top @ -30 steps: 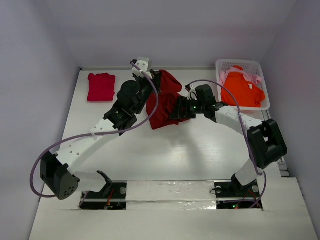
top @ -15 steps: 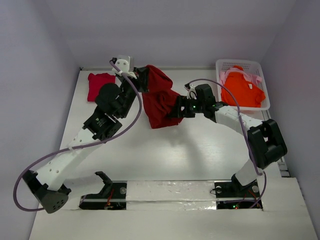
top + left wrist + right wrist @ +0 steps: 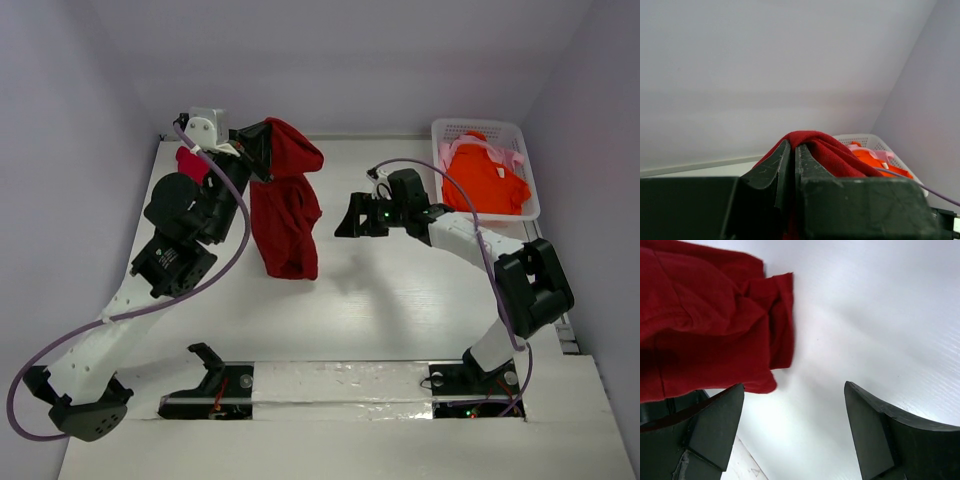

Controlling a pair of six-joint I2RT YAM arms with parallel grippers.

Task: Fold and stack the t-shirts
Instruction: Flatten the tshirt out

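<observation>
Spreading wide and holding nothing, my right gripper [image 3: 347, 215] hovers over the bare table [image 3: 400, 300]. A moment ago it was pressed up against the dark red t-shirt [image 3: 285, 225]; now the cloth has drawn off to its left and the two are apart. From the right wrist I see only a bunched edge of the shirt at the upper left, clear of both fingers.

Further in, the shirt hangs free in a long drape from my left gripper [image 3: 262, 150], whose jaws are clamped tight on a fold at its top. That arm has swung up and to the left over the last second, carrying the whole garment with it, so the lower hem now dangles above the table rather than lying bunched between my two arms. I judge this a shake-out: the shirt is lifted to find its shape, not yet spread flat, and no fold is begun.

Farther back, the crimson-pink t-shirt [image 3: 187, 162] lies at the far left, partly hidden behind my left arm. At the far right the basket [image 3: 530, 170] holds the orange t-shirt [image 3: 485, 180] and the pale pink t-shirt [image 3: 445, 150], both untouched.
</observation>
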